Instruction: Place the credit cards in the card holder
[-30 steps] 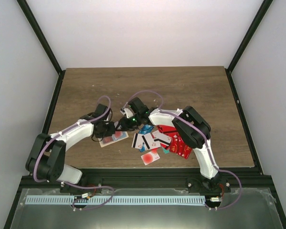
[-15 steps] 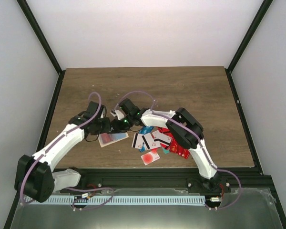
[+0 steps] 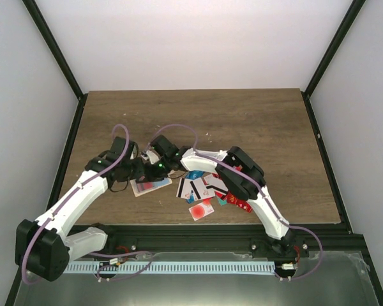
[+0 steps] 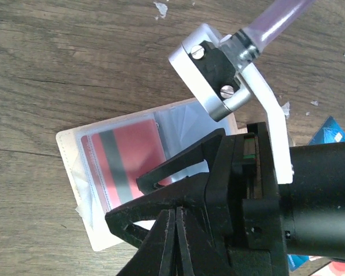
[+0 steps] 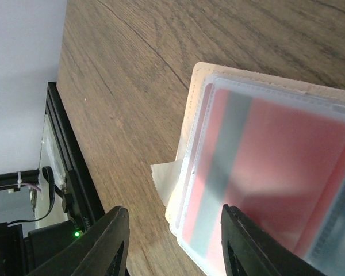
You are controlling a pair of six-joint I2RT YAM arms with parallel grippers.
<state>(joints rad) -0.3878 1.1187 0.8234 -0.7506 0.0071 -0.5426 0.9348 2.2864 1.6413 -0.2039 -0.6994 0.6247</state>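
Both arms have swung leftward: over the wooden table (image 3: 255, 121), right gripper (image 5: 175, 213), fingers apart, and left gripper (image 4: 175, 230), fingers pressed together, crowd and part-hide the open card holder (image 3: 154, 187), loose credit cards (image 3: 207, 191) just right, one red card (image 4: 121, 155) sleeved inside.

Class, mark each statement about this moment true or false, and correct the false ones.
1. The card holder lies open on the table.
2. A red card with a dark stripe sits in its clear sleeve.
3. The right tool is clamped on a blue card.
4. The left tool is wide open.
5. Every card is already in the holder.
1. True: the card holder lies open on the table.
2. True: the red card shows through the sleeve.
3. False: the right tool is open, with nothing gripped between its fingers.
4. False: the left tool is shut.
5. False: a heap of cards lies loose beside the holder.
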